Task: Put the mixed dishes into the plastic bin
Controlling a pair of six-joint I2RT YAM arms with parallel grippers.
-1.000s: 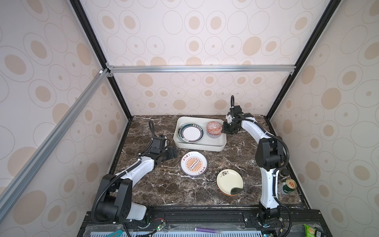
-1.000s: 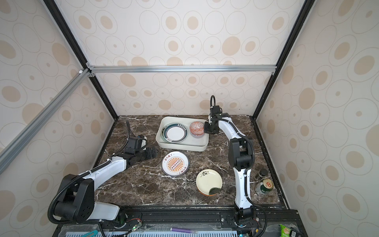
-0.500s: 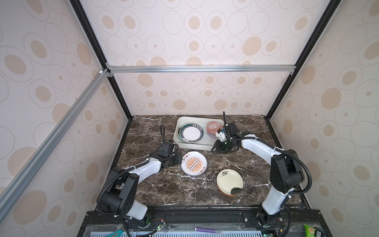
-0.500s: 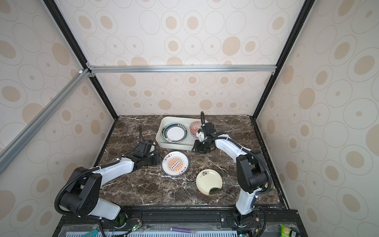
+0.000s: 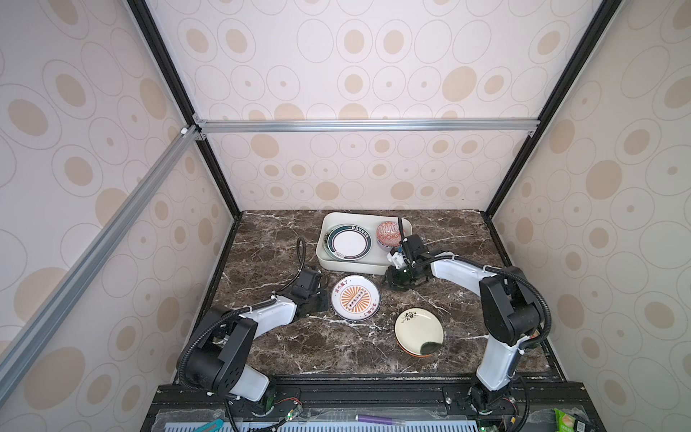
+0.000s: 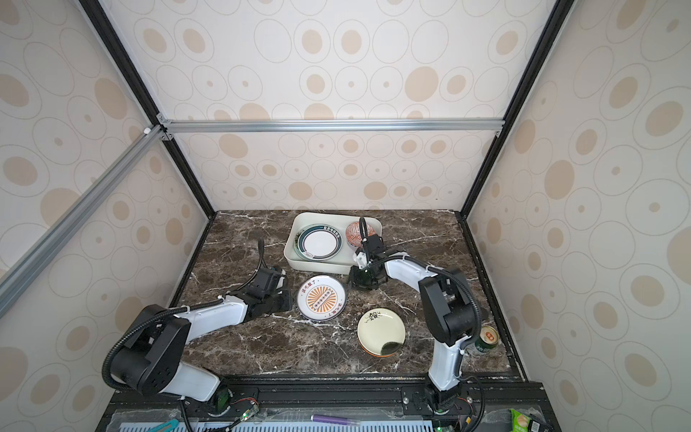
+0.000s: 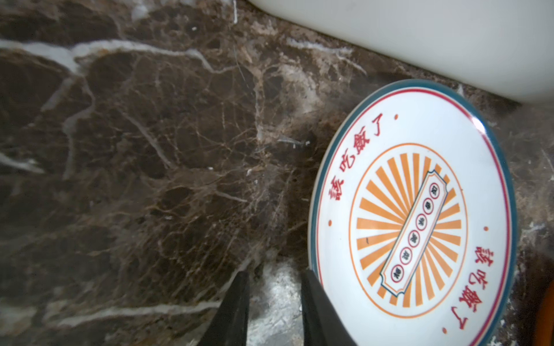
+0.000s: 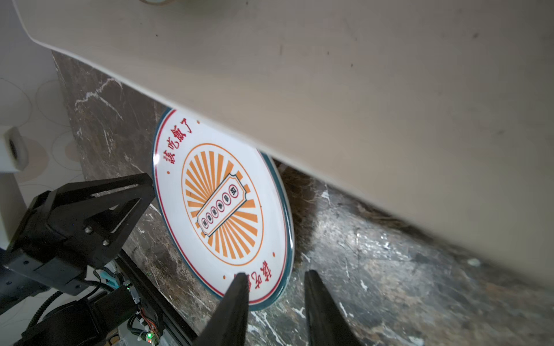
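Lying flat on the marble, just in front of the bin and outside it: sunburst plate. Left gripper at one rim, jaws a narrow slit apart, holding nothing, one finger seemingly touching the rim. Right gripper by the opposite rim, jaws likewise slightly apart, empty; whether astride the rim, cannot tell. Risks: thin rim slipping from a shallow pinch; plate skidding on smooth stone into the bin wall or the cream plate; grippers colliding across it.

Glossy glazed sunburst plate, matt white plastic bin, polished veined marble tabletop.
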